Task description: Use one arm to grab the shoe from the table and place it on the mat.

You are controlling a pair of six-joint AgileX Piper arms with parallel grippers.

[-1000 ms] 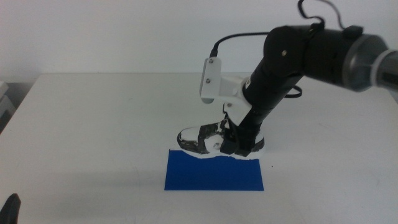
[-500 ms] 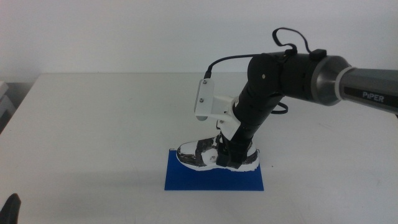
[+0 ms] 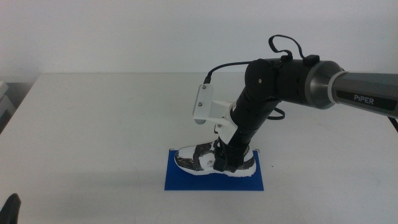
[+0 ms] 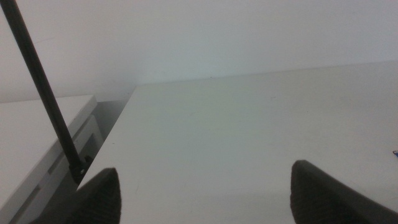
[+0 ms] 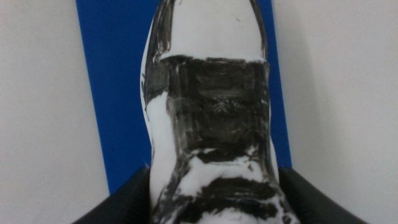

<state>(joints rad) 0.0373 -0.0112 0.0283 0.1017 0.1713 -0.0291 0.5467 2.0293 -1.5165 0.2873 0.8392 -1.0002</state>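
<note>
The right tool, two dark jaws at the end of the dark grey-black jointed arm, is pinching the small white sneaker with black and grey mottled panels from both sides at its rear half; in the right wrist view the jaws press against either flank of the shoe. The shoe sits over the flat, deep blue rectangular mat, its long axis running along the mat's length, toe pointing toward the left arm's side and heel just past the tool. Whether the sole is fully down on the mat cannot be told from the middle view. The arm slopes down steeply from its elbow to the shoe, with the white box-shaped module standing out beside the wrist and a black cable looping from it. The heel shows to the right of the tool. The mat lies on the plain off-white matte surface. The left tool waits at the surface's near corner, its jaws spread wide apart over bare surface.
</note>
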